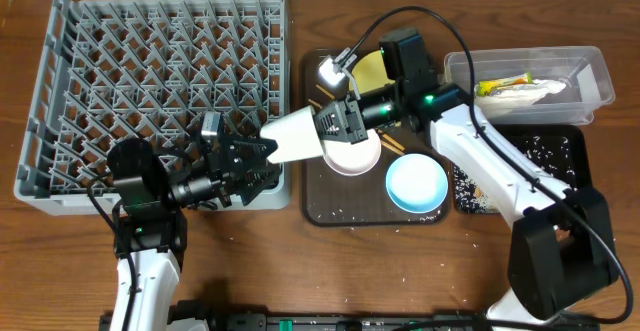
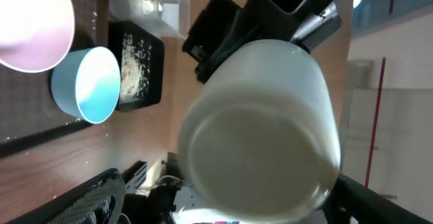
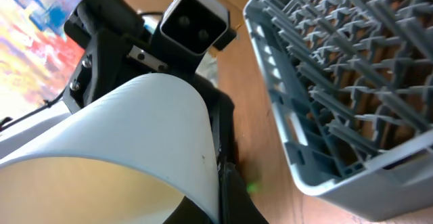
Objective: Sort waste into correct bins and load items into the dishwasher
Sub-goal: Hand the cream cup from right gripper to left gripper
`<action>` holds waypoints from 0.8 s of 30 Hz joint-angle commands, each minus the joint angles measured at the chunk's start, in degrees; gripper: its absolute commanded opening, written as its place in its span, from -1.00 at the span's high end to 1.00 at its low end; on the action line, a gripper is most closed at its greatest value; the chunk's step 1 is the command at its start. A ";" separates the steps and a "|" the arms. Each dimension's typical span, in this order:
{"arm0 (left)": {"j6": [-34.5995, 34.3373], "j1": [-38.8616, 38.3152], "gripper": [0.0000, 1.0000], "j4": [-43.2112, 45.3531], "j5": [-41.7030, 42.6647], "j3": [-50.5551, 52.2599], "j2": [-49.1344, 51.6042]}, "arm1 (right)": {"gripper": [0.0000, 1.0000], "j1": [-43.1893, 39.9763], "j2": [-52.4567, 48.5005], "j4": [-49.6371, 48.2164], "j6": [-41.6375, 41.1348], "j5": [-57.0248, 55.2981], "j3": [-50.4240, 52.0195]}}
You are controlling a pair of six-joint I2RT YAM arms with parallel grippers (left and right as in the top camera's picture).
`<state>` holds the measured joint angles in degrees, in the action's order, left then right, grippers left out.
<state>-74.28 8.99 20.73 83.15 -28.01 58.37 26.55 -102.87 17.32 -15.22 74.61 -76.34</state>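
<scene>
Right tool (image 1: 332, 129) on white cup (image 1: 295, 139), rack (image 1: 150, 51) alongside.

I see the dish rack (image 1: 160, 91) on the left of the counter (image 1: 300, 271), with the serving tray (image 1: 325, 209) just right of it. On that tray one bowl (image 1: 416, 183) sits front right, a second bowl (image 1: 352, 159) just left of it, and the plate (image 1: 372, 68) at the back. Far right, the tub (image 1: 592, 71) holds the wrapper (image 1: 503, 84) and napkin (image 1: 530, 93); the shallow tray (image 1: 565, 171) lies before it, rice grains (image 1: 540, 149) in it. The cup (image 1: 295, 138) hangs sideways between my left claw (image 1: 266, 155) and right claw (image 1: 338, 123), over the rack's right edge.
</scene>
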 commanded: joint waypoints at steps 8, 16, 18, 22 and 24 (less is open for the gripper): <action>0.22 0.31 -0.84 2.58 3.67 -0.98 0.20 | 0.97 3.50 -1.20 1.33 3.15 1.22 0.37; 0.24 0.31 -0.84 2.56 4.13 -0.98 0.20 | 0.98 4.98 -4.00 1.97 3.54 2.40 0.37; 0.24 0.31 -0.83 2.58 4.11 -0.98 0.20 | 0.98 5.40 -4.39 1.97 3.76 2.40 0.37; 0.24 0.31 -0.71 2.56 4.07 -0.98 0.20 | 0.98 5.57 -4.42 1.97 4.17 2.40 0.37; 0.24 0.31 -0.52 2.58 4.04 -0.98 0.20 | 0.98 5.57 -4.42 1.99 4.15 2.40 0.37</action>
<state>-74.78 8.99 22.41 86.26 -27.97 58.78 30.61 -106.19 18.96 -12.73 77.19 -76.34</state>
